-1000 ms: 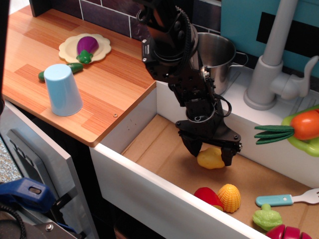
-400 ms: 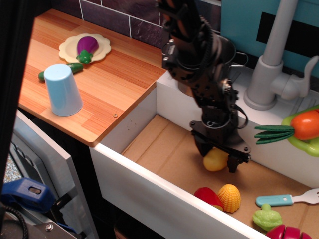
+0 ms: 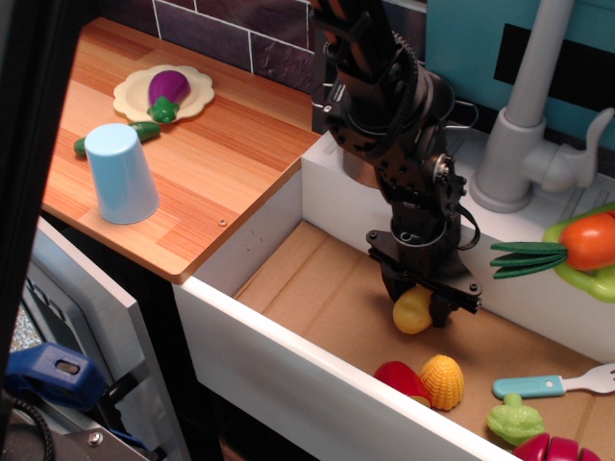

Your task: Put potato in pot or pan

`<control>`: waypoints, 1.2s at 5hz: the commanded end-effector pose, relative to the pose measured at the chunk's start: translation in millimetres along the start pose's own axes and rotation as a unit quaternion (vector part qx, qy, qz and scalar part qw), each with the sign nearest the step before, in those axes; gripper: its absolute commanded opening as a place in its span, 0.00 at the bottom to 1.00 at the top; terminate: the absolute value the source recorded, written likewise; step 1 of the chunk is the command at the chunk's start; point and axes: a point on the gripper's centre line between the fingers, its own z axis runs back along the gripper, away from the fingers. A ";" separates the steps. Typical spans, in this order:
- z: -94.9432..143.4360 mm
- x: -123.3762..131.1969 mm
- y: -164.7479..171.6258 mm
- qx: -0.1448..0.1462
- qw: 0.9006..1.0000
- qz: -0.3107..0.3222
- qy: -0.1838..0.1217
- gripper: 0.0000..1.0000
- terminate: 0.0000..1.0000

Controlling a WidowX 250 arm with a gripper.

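The pale-yellow potato [image 3: 413, 311] is low in the sink basin, between my black gripper's [image 3: 419, 309] fingers, which are closed against its sides. I cannot tell whether it rests on the cardboard floor or is just above it. The silver pot [image 3: 459, 112] stands on the counter behind my arm. Only a part of its lower side and a wire handle show; the arm hides the rest.
Orange-yellow corn [image 3: 442, 380], a red piece [image 3: 399, 378], a green piece [image 3: 514, 421] and a blue-handled fork [image 3: 548, 385] lie at the basin's front right. A grey faucet [image 3: 524, 125] stands at the back. A light-blue cup [image 3: 120, 173] and an eggplant plate [image 3: 165, 90] are on the wooden counter.
My gripper moved slightly right over the potato and its fingers closed in on it. The arm swung right and now covers most of the pot.
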 end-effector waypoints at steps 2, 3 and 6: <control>62.3 20.1 3.5 0.041 0.999 -0.011 0.009 0.00 0.00; 99.4 12.6 18.7 0.099 0.995 -0.006 -0.003 0.00 0.00; 183.7 72.9 35.7 0.189 0.979 -0.059 -0.048 0.00 0.00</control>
